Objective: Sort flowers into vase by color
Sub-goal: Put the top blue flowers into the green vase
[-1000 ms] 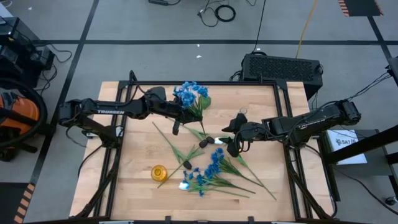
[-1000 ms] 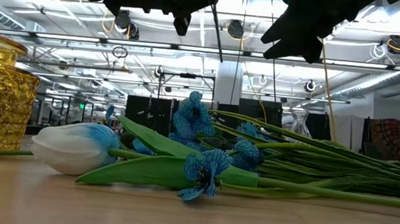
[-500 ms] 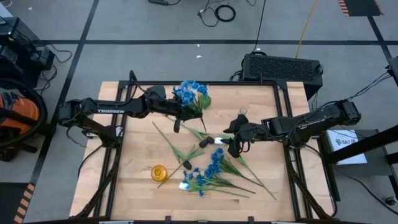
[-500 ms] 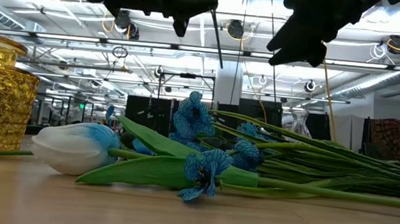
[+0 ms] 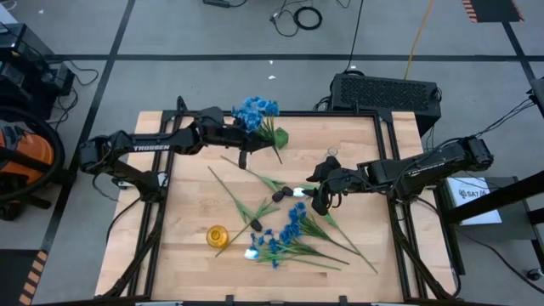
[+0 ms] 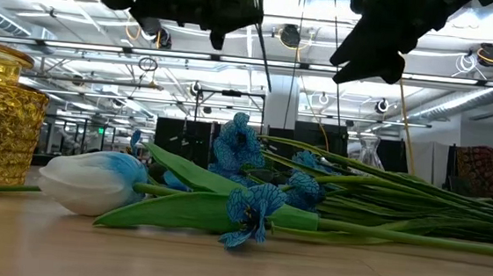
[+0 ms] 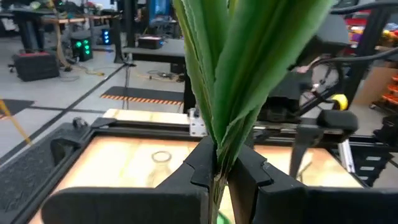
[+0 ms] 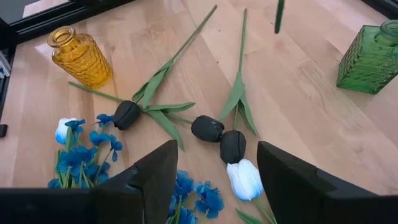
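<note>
My left tool is clamped on a blue flower stem above the worktop. My right tool hangs half open and empty over the dark tulips.

Bare counter along the far right side and near the left edge, open for a pass. Blocking the middle: loose stems crossing, three dark tulips close together, a white tulip just beside them, a heap of blue flowers near the front, and a yellow vase standing to its left. Far side crowded by a green vase and the blue bunch held aloft in pinched left fingers; right fingers half open above the tulips.
</note>
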